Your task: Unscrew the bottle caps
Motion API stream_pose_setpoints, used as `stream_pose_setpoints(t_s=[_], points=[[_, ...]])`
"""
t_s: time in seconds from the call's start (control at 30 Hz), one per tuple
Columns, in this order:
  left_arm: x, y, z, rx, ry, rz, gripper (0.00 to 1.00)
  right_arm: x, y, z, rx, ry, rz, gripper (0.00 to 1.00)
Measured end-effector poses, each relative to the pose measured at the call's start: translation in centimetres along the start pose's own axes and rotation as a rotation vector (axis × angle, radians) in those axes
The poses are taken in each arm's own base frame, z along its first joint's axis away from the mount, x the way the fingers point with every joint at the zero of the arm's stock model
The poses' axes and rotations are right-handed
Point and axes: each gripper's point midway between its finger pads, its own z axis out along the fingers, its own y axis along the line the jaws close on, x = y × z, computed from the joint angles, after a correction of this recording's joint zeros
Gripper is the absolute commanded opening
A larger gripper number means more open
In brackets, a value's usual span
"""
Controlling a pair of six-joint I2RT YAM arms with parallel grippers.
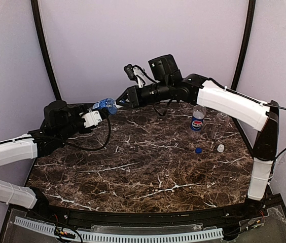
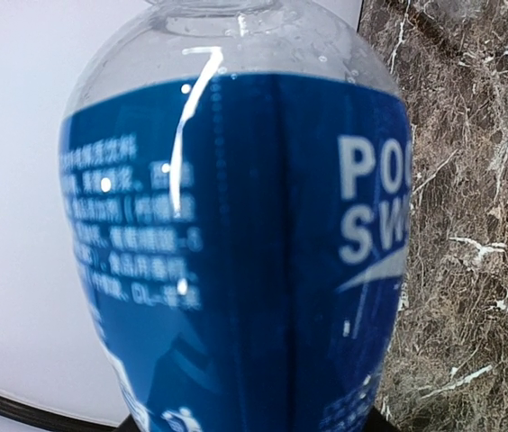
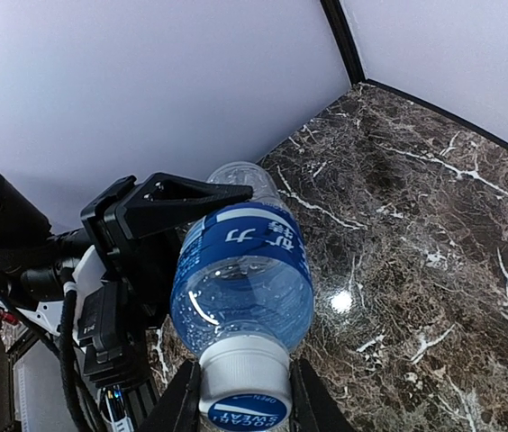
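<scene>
- While lifted clear of the desk (image 1: 133, 174) near its rear left corner, gripped around the blue-labelled body by the left end effector (image 1: 101, 108), jaws part-way apart and closed onto the plastic: water bottle (image 1: 106, 105), lying close to horizontal, neck towards the right arm.
- At the neck end: pale blue-white cap (image 3: 245, 378), seated on the bottle and pinched between the fingers (image 3: 180, 407) of the right end effector (image 1: 119, 102), jaws narrow, one finger against each side of the cap.
- In the left wrist view: label filling most of the frame, with a strip of marble at the right and that end effector's own fingers hidden.
- Upright towards the rear right, well apart from both end effectors: Pepsi bottle (image 1: 198, 119) and, to its right, the unlabelled bottle (image 1: 223, 120), close beside the right forearm.
- Loose on the desk in front of those two: dark blue cap (image 1: 198, 150) and white cap (image 1: 220, 148), near each other but not touching.
- Edges: wall (image 1: 143, 40) close behind the held bottle; black posts (image 1: 44, 45) rising at both rear corners; right rim of the desk just beyond the unlabelled bottle.
- Open room: broad marble from the centre to the front rim, below and in front of the two meeting end effectors.
</scene>
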Motion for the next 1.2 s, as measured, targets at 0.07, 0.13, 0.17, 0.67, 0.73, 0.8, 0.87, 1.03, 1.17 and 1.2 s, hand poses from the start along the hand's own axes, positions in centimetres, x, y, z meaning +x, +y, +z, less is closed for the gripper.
stream_pose_setpoints(t_s=[0.07,0.13,0.17,0.67,0.73,0.8,0.87,1.03,1.17,1.2], points=[[0.0,0.0,0.0,0.001,-0.002,-0.001,0.47,0.0,0.1,0.0,-0.008,0.003,-0.01,0.0],[-0.2,-0.1,0.0,0.008,-0.011,-0.012,0.47,0.1,0.4,0.0,-0.029,0.009,-0.038,0.0],[-0.2,-0.2,-0.1,0.014,-0.014,-0.022,0.46,0.3,0.4,0.0,-0.041,0.011,-0.06,0.0],[-5.6,-9.9,-6.5,0.73,-0.224,-0.417,0.36,8.0,7.1,-3.5,-0.235,0.079,-1.104,0.0],[-6.0,-10.6,-7.3,0.786,-0.239,-0.44,0.36,8.8,8.1,-3.6,-0.254,0.083,-1.242,0.0],[-6.2,-11.3,-8.0,0.835,-0.25,-0.455,0.36,9.5,8.6,-3.8,-0.268,0.089,-1.352,0.0],[-6.4,-11.7,-8.5,0.868,-0.255,-0.463,0.36,10.2,8.8,-4.0,-0.284,0.095,-1.454,0.0],[-6.4,-12.6,-9.3,0.921,-0.244,-0.477,0.35,11.5,8.7,-4.1,-0.288,0.125,-1.664,0.0],[-6.2,-12.8,-9.5,0.932,-0.224,-0.492,0.35,11.7,8.2,-3.8,-0.267,0.158,-1.745,0.01],[-6.1,-12.9,-9.5,0.936,-0.218,-0.497,0.35,11.7,8.1,-3.8,-0.263,0.162,-1.758,0.1]])
